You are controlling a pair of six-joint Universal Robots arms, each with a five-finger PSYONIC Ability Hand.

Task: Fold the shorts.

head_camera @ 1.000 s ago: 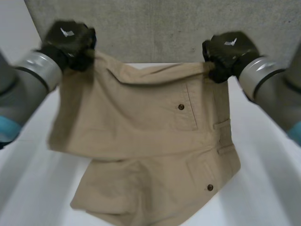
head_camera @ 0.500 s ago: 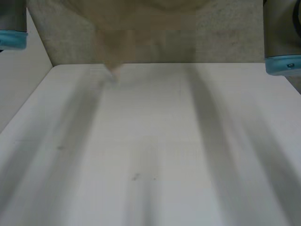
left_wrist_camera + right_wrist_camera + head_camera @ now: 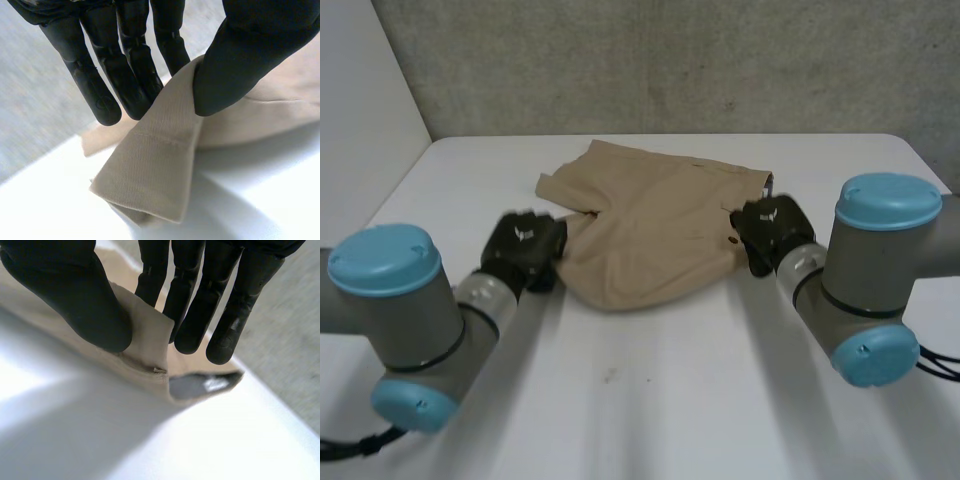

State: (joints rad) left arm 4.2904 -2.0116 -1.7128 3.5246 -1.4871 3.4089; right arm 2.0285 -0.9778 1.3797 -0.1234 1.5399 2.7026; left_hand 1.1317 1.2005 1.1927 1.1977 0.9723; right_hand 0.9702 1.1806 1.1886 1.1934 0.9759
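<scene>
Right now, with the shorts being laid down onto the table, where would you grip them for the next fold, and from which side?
Probably grip the shorts at their two outer edges, coming in from each side. They are still being laid down onto the table, held up by both hands: the left hand already pinches a folded corner, the right hand the opposite edge.

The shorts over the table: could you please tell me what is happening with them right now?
The robot holds the tan shorts, still being laid down onto the white table, with both hands. The left hand pinches a doubled edge between thumb and fingers; the right hand pinches the opposite edge the same way. The fold is not yet finished.
</scene>
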